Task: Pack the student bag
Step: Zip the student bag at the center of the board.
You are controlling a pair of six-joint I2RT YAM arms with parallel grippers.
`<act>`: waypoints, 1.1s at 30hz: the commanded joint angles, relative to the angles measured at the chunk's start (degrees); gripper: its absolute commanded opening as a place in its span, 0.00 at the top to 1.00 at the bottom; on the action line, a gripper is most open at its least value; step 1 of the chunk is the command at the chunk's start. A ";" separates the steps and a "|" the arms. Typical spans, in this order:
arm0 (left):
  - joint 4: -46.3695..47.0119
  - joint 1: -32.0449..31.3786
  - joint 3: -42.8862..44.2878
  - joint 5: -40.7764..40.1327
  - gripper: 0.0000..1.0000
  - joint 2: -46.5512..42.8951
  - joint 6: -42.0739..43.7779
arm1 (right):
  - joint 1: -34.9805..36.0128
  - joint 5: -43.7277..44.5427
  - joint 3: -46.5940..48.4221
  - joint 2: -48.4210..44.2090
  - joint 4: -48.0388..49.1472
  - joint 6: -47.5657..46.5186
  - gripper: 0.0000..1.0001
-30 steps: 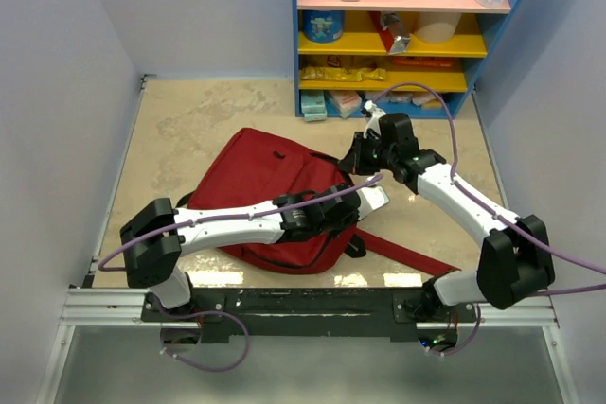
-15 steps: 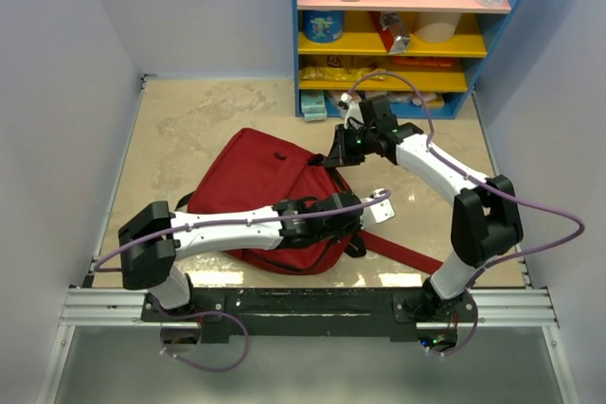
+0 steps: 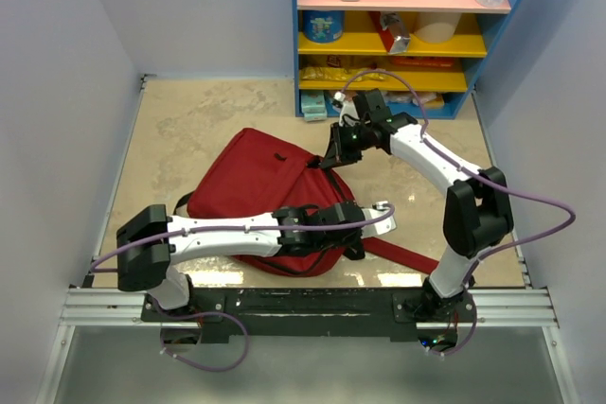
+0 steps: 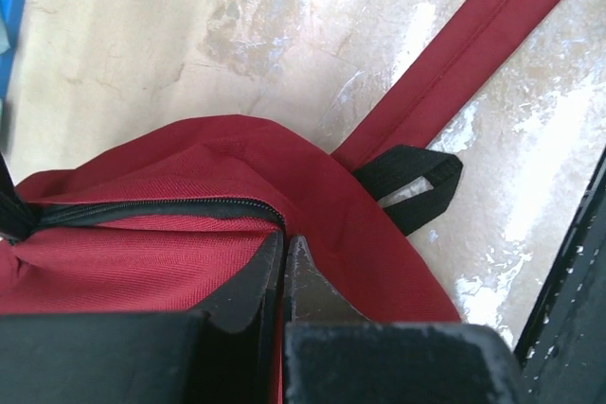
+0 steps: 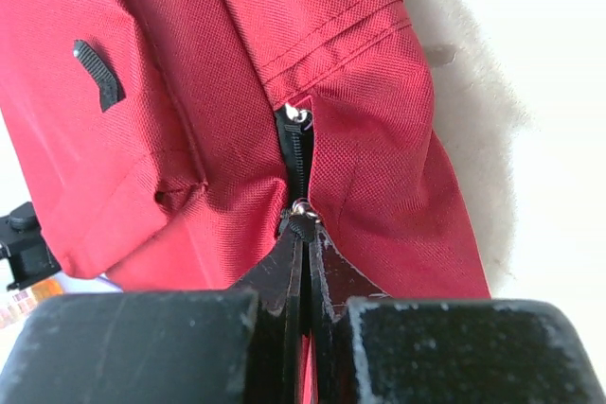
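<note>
Near the middle, at the bag's front right part, the left pincer (image 4: 284,251) has its jaws pressed together. It appears to nip a fold of red cloth on the student bag (image 3: 251,177), just under the end of the black zipper (image 4: 161,210). That hold looks meant to anchor the bag so it does not slide while the zip is worked from the other end. Beyond its tips the long red strap (image 4: 473,35) runs off across the tabletop (image 4: 237,26), with a black webbing loop (image 4: 417,182) just beside the bag's edge.

The bag lies flat on the tabletop between the two pincers, under the outstretched left arm.

Farther back, the right pincer (image 5: 303,238) is closed tight on the small zip pull (image 5: 303,219) at its very tips, where a short length of zipper gapes between two red panels. That grip suits drawing the slider along its track; which way cannot be told. Behind this pincer stands a blue shelf unit (image 3: 388,44) holding assorted items, probably the things to pack.
</note>
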 commanded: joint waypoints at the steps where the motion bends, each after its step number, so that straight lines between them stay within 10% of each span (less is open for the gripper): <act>1: 1.50 -6.27 0.50 12.77 1.00 -2.49 -0.78 | -0.56 6.89 9.39 3.38 13.45 -0.25 1.00; 14: 1.50 -7.33 -0.11 14.01 1.00 -3.81 1.68 | -0.74 15.95 4.68 -3.96 10.01 -2.28 1.00; 22: 6.68 -6.54 2.25 -3.57 1.00 -3.63 -0.34 | -0.65 9.62 -4.40 -9.35 14.24 -0.17 1.00; 33: 6.42 -5.66 2.08 8.98 1.00 -2.58 0.63 | -0.65 6.45 2.78 -3.47 14.24 -0.08 1.00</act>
